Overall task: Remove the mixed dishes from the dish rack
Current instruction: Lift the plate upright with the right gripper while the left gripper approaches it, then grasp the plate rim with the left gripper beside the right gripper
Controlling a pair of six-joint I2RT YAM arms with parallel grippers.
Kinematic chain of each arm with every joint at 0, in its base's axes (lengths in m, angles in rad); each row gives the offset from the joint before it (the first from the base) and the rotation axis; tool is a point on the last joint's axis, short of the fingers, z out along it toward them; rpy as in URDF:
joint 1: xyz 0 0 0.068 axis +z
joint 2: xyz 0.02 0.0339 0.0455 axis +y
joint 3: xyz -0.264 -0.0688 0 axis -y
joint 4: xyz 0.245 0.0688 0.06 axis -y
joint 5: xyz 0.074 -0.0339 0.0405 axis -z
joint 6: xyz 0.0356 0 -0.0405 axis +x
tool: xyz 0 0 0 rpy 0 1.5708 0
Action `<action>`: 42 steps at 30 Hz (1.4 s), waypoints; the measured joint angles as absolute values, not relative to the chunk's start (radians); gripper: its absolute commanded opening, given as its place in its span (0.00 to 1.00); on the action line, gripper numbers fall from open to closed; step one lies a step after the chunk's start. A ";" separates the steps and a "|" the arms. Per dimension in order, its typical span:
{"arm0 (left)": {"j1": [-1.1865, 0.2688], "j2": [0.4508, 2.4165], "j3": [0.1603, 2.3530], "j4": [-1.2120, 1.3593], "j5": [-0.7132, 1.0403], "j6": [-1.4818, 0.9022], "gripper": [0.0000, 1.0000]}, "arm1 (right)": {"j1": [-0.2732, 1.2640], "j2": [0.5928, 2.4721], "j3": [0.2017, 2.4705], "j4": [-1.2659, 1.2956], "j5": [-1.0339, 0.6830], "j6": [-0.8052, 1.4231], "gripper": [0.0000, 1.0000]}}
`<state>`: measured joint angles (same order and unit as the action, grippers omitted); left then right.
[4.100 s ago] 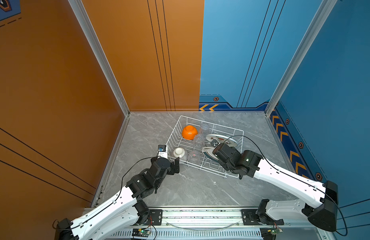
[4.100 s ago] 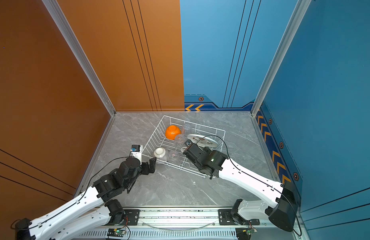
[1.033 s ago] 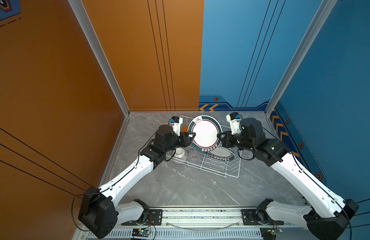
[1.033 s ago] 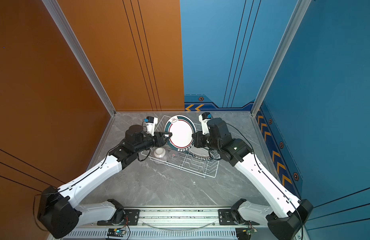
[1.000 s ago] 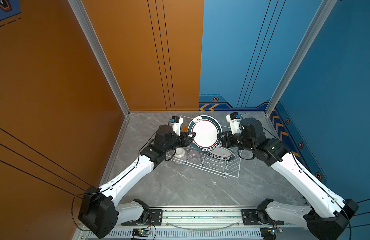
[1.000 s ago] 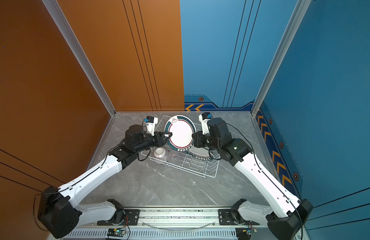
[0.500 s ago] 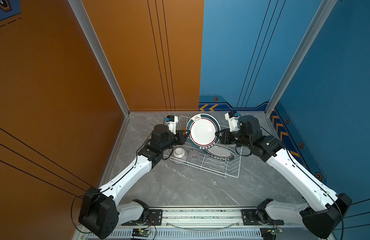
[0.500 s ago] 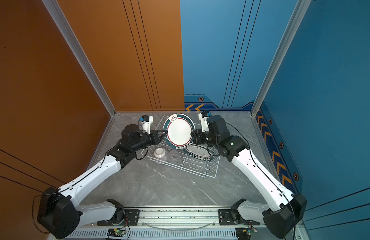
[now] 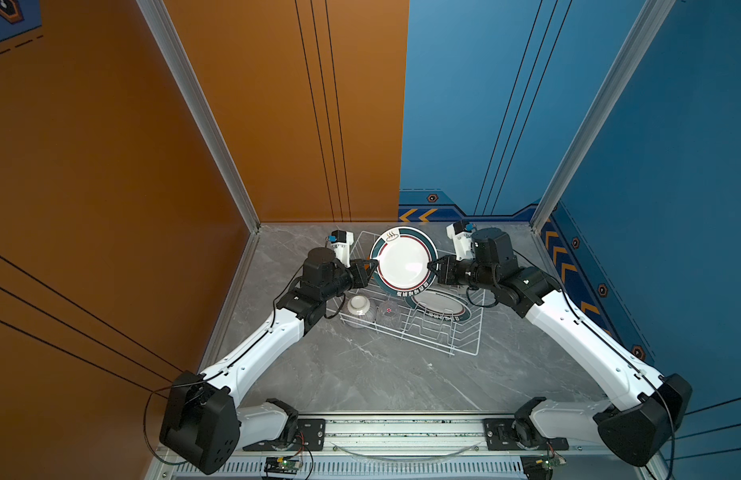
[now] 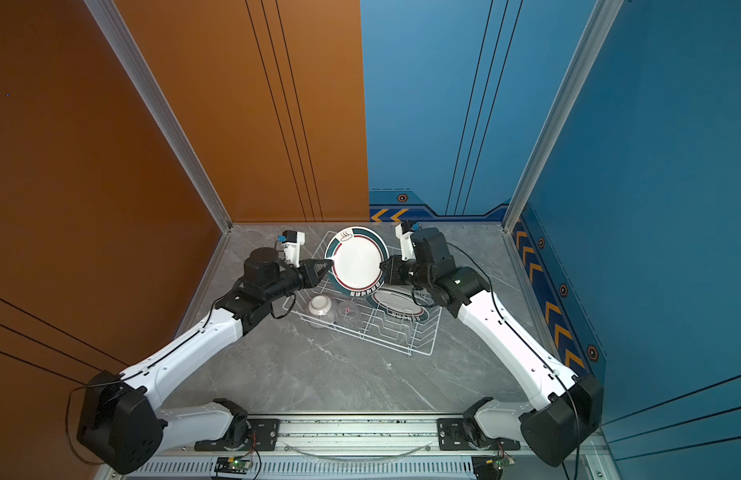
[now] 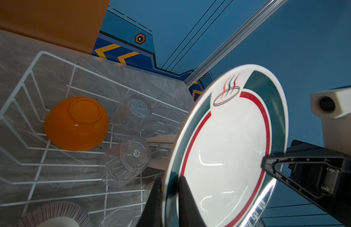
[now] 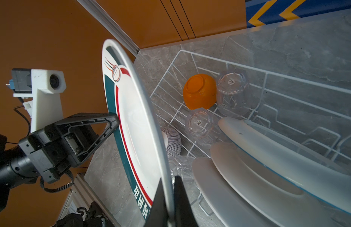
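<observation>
A white plate with a dark teal rim (image 9: pixel 403 259) (image 10: pixel 356 259) hangs upright above the dish rack (image 9: pixel 464 353) (image 10: pixel 418 353). My left gripper (image 9: pixel 373 266) (image 11: pixel 169 178) is shut on its left rim. My right gripper (image 9: pixel 431 268) (image 12: pixel 168 178) is shut on the opposite rim. In the rack lie an upturned orange bowl (image 11: pixel 76 123) (image 12: pixel 200 91), clear glasses (image 11: pixel 127 157) (image 12: pixel 232 86), a grey-striped bowl (image 9: pixel 359 305) (image 12: pixel 171 139) and more plates (image 9: pixel 439 305) (image 12: pixel 269 157) leaning in the prongs. The held plate hides the orange bowl in both top views.
The rack sits at the back of a grey marble table (image 9: pixel 360 374), close to the orange and blue walls. Bare tabletop lies in front of the rack, between the two arm bases.
The left gripper has closed on the plate's left rim. The plate, held by both grippers, has moved a little up and toward the back wall.
</observation>
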<state>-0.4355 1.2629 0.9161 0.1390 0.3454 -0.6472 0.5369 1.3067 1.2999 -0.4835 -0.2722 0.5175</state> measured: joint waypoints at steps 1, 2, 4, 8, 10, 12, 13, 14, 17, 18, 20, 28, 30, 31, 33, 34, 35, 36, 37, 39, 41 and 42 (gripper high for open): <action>-0.434 1.270 0.916 0.139 0.345 -0.649 0.00 | 0.535 1.312 1.299 -0.481 -0.274 0.519 0.09; -0.434 1.275 0.916 0.139 0.345 -0.649 0.00 | 0.533 1.318 1.297 -0.479 -0.276 0.522 0.14; -0.434 1.280 0.916 0.141 0.351 -0.649 0.00 | 0.530 1.330 1.291 -0.478 -0.263 0.525 0.23; -0.451 1.279 0.918 0.150 0.367 -0.646 0.00 | 0.529 1.351 1.266 -0.452 -0.262 0.537 0.38; -0.457 1.279 0.918 0.158 0.369 -0.645 0.00 | 0.529 1.351 1.257 -0.438 -0.262 0.543 0.40; -0.458 1.279 0.918 0.166 0.371 -0.645 0.00 | 0.528 1.351 1.251 -0.426 -0.262 0.549 0.45; -0.459 1.280 0.918 0.170 0.373 -0.645 0.00 | 0.528 1.351 1.248 -0.422 -0.263 0.552 0.48; -0.459 1.280 0.918 0.171 0.376 -0.645 0.00 | 0.527 1.351 1.245 -0.417 -0.263 0.555 0.51; -0.460 1.281 0.918 0.179 0.380 -0.646 0.00 | 0.527 1.351 1.236 -0.400 -0.270 0.560 0.61; -0.460 1.281 0.918 0.181 0.382 -0.646 0.00 | 0.527 1.351 1.232 -0.394 -0.272 0.562 0.64; -0.460 1.282 0.918 0.185 0.387 -0.651 0.00 | 0.527 1.350 1.219 -0.379 -0.278 0.567 0.69; -0.460 1.284 0.933 0.184 0.406 -0.656 0.00 | 0.525 1.319 1.191 -0.356 -0.300 0.574 0.77; -0.460 1.285 0.942 0.185 0.411 -0.656 0.00 | 0.521 1.309 1.187 -0.347 -0.308 0.575 0.81; -0.460 1.285 0.944 0.185 0.413 -0.656 0.00 | 0.520 1.304 1.185 -0.343 -0.312 0.575 0.83; -0.461 1.286 0.945 0.185 0.416 -0.659 0.00 | 0.518 1.297 1.180 -0.334 -0.318 0.578 0.89; -0.463 1.287 0.945 0.185 0.417 -0.661 0.00 | 0.517 1.294 1.177 -0.329 -0.321 0.578 0.91; -0.464 1.287 0.945 0.184 0.417 -0.663 0.00 | 0.516 1.292 1.174 -0.326 -0.323 0.579 0.94; -0.464 1.287 0.945 0.184 0.417 -0.664 0.00 | 0.516 1.288 1.169 -0.321 -0.326 0.580 0.95; -0.464 1.287 0.945 0.184 0.416 -0.664 0.00 | 0.515 1.284 1.163 -0.317 -0.331 0.582 0.98; -0.465 1.287 0.945 0.183 0.416 -0.664 0.00 | 0.511 1.276 1.154 -0.310 -0.340 0.581 0.99; -0.465 1.287 0.945 0.183 0.416 -0.664 0.00 | 0.506 1.269 1.150 -0.303 -0.345 0.582 1.00; -0.465 1.288 0.945 0.183 0.416 -0.668 0.00 | 0.504 1.267 1.150 -0.300 -0.348 0.582 1.00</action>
<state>-0.4648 1.2877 0.9451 0.1829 0.4160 -0.6678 0.5037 1.2671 1.1500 -0.2996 -0.3481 0.5823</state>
